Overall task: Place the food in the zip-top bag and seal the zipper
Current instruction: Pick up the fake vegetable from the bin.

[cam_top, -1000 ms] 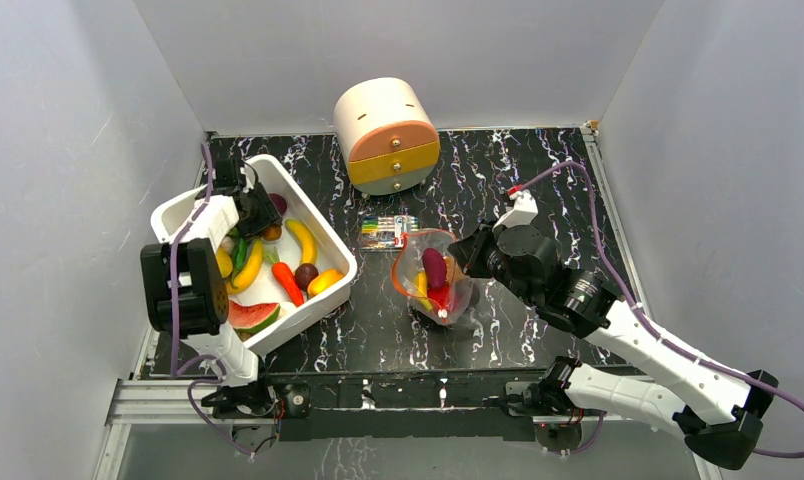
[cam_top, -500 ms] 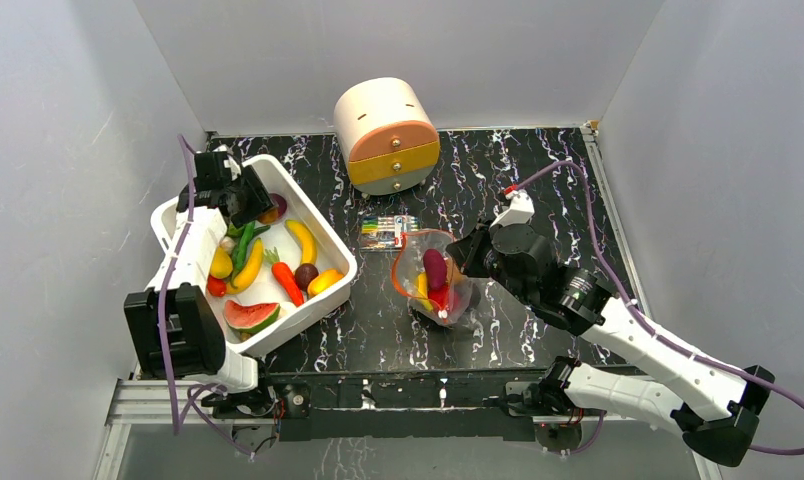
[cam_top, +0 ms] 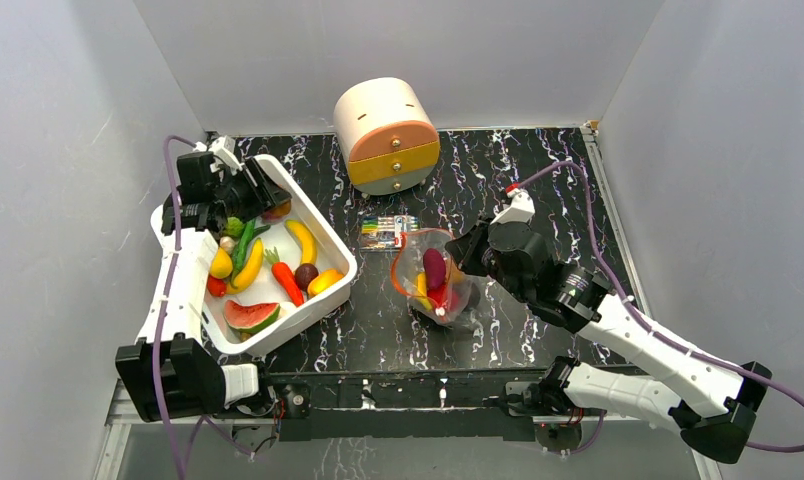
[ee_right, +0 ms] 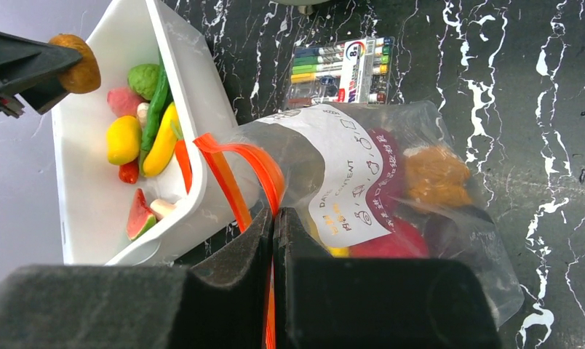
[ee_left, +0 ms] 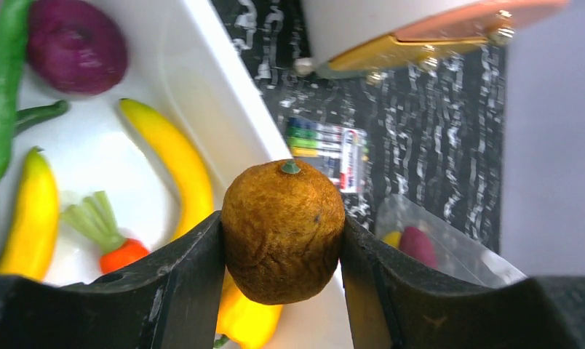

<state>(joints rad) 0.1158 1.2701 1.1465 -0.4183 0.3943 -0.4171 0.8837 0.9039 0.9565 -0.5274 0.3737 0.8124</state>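
The white label panel (ee_right: 340,174) on the zip-top bag (ee_right: 435,225) carried diagonal printed lines. The word "CONTENT" was partly legible, beside a line beginning "DA". The other small characters and icons there could not be read. The pen pack (ee_right: 333,73) bore the figure "8" near its right end; its remaining print was illegible.

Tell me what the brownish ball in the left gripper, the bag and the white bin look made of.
Ball: probably moulded plastic or foam, matte; its orange-brown skin is rough and pitted, with a green stem nub. Bag: thin clear plastic film, glossy; it crinkles and is see-through. Bin: rigid white plastic, going by its smooth, slightly shiny walls.
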